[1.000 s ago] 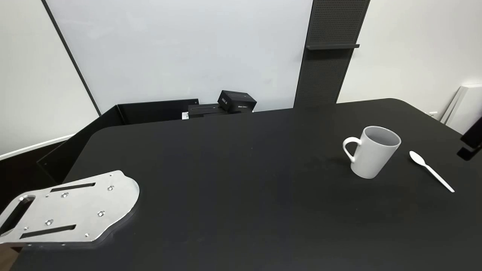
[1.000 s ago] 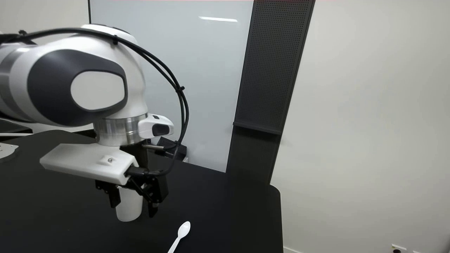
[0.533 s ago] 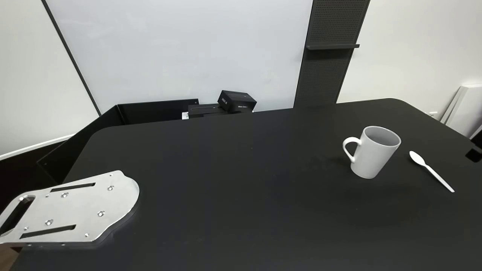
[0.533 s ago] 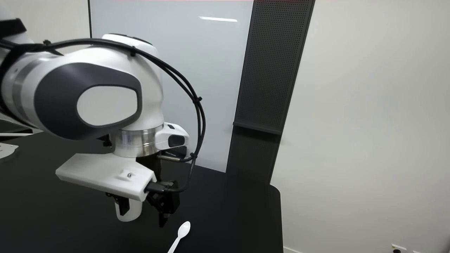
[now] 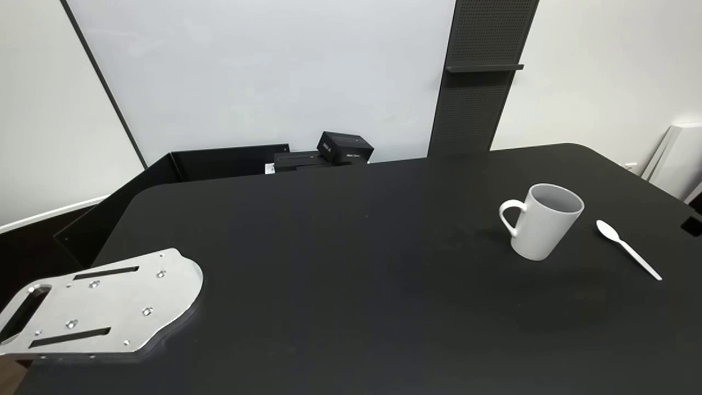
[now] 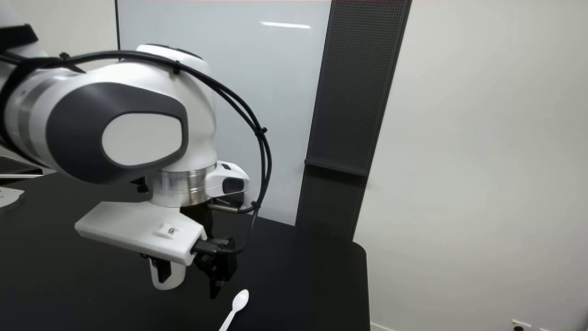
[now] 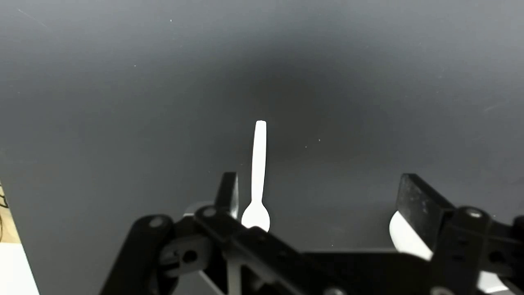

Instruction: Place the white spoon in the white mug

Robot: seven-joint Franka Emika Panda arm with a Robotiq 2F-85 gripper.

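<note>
The white spoon lies flat on the black table, and its bowl shows in both exterior views (image 5: 607, 230) (image 6: 240, 301). The white mug (image 5: 544, 227) stands upright beside it, with its loop handle on the side away from the spoon. In an exterior view the mug (image 6: 178, 276) is partly hidden behind my gripper (image 6: 189, 284). My gripper (image 7: 319, 182) is open and empty above the table. In the wrist view the spoon (image 7: 258, 164) lies between the fingers, nearer the left one, its bowl partly covered. The mug (image 7: 405, 237) shows partly behind the right finger.
A silver metal plate (image 5: 109, 307) lies at the far left of the black table (image 5: 340, 285). Black boxes (image 5: 344, 148) stand behind the table's back edge. A dark perforated panel (image 6: 353, 92) rises behind the table.
In an exterior view my open gripper has moved right and a little lower, away from the mug and closer to the spoon. It has hardly moved in the last half second. Mug and spoon stay put.
</note>
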